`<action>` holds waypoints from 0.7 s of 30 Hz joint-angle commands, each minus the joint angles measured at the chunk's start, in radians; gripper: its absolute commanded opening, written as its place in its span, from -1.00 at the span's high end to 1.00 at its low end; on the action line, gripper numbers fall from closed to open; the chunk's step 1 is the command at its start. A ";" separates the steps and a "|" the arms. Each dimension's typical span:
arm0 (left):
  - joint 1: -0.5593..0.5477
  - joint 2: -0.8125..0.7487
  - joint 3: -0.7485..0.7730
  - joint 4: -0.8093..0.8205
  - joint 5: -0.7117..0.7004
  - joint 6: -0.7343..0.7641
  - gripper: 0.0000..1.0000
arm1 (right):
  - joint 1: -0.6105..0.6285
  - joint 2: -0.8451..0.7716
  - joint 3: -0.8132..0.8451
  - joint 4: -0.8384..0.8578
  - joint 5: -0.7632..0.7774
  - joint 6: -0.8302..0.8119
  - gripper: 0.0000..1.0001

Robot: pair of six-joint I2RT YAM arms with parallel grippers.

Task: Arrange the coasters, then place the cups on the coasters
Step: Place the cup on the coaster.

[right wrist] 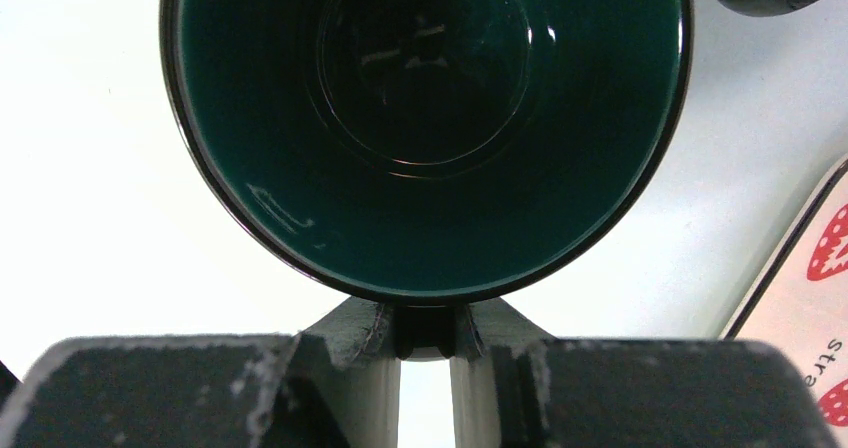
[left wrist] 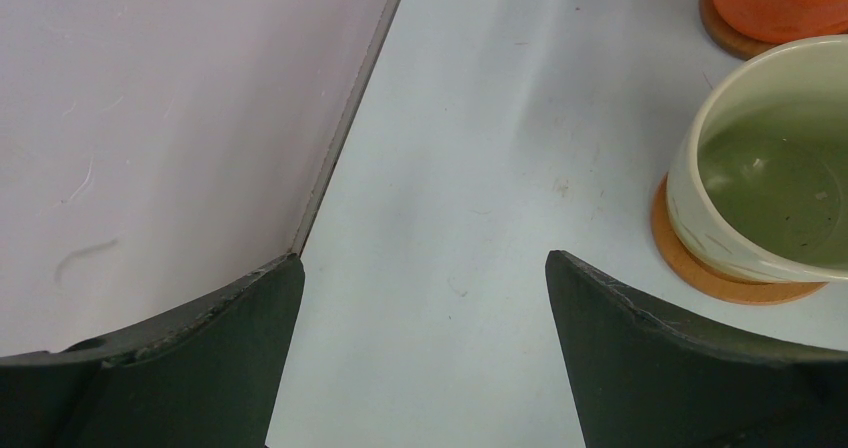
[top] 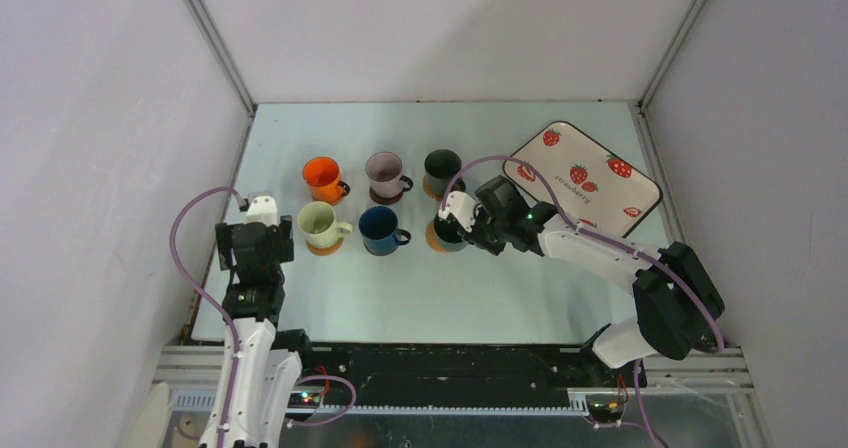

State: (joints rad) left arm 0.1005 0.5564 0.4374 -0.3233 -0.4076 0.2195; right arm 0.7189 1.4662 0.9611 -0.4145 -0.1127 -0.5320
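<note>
My right gripper (right wrist: 428, 330) is shut on the handle of a dark green cup (right wrist: 425, 118), which sits over a tan coaster (top: 431, 236) at the right end of the front row. Whether the cup rests on it, I cannot tell. Five other cups stand on coasters: orange (top: 321, 174), mauve-white (top: 384, 172) and dark green (top: 441, 168) in the back row, pale green (top: 318, 224) and navy (top: 379, 227) in front. My left gripper (left wrist: 425, 258) stands open and holds nothing, left of the pale green cup (left wrist: 770, 188) and its tan coaster (left wrist: 690, 268).
The white strawberry-print tray (top: 585, 178) lies at the back right, just beyond my right arm. The left side wall (left wrist: 150, 148) runs close beside my left gripper. Bare table (top: 420, 298) lies between the cups and the arm bases.
</note>
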 commanded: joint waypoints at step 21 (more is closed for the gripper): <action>0.006 0.043 0.024 0.029 -0.001 0.017 -0.97 | 0.004 -0.032 0.019 0.050 0.017 -0.030 1.00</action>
State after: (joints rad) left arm 0.1005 0.5861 0.4374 -0.3233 -0.4080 0.2195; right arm 0.7197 1.4662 0.9611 -0.4145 -0.1017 -0.5446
